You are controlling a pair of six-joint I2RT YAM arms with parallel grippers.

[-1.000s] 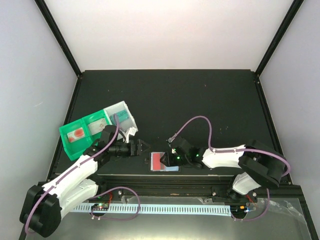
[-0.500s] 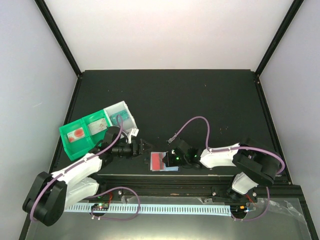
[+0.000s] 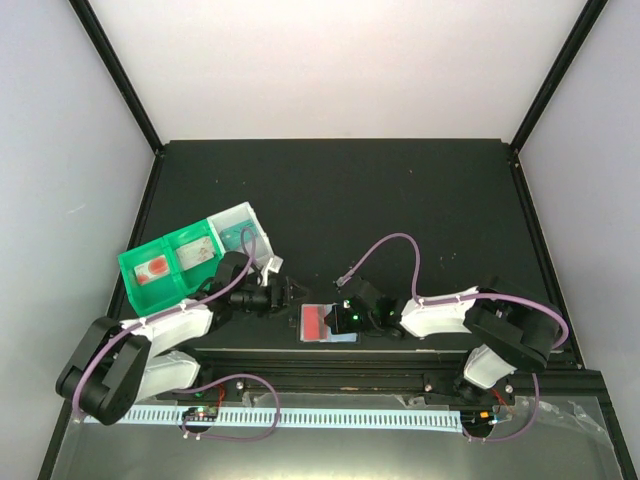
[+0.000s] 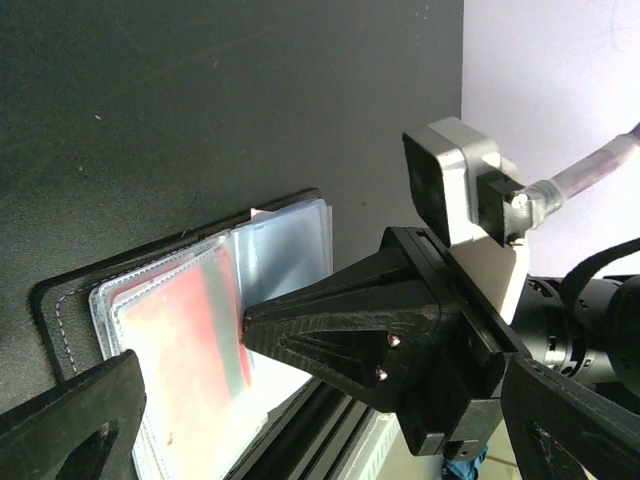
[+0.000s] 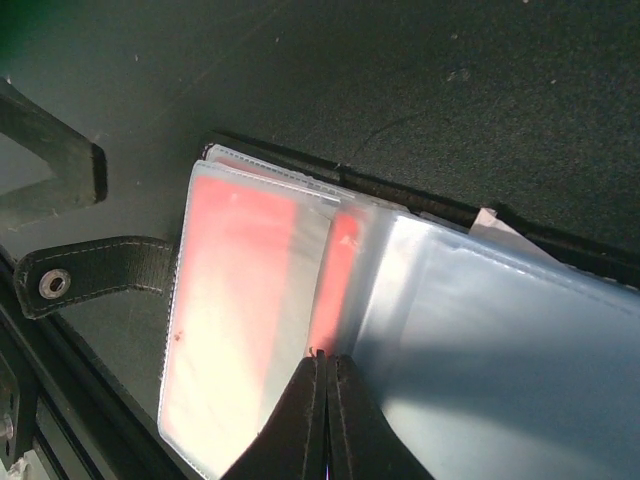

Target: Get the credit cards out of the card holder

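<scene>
Top external view has the card holder (image 3: 320,325) lying open on the desk (image 3: 400,200) at about 6 o'clock, right by the near edge. Its red side shows, but the right tool (image 3: 336,318), reaching in from 3 o'clock, hides much of the other half. The left tool (image 3: 292,291) hangs at roughly 10 o'clock of the holder, near it but apart, and its spread fingers (image 4: 75,420) are cut off at the lower corners of the left wrist view. A green-and-clear tray (image 3: 165,265) sits at 9 o'clock of the desk, partly covered by the left arm. In the right wrist view the right tool's fingers (image 5: 308,410) are pressed together, with their tips at the seam between a red card (image 5: 245,300) in its sleeve and the pale clear sleeves (image 5: 500,340) at 3 o'clock of it. Whether a thin edge is caught between those tips cannot be made out. Glare washes over the card, so no print is readable and the cards cannot be counted. A black snap strap (image 5: 90,275) juts from the holder at 9 o'clock.
</scene>
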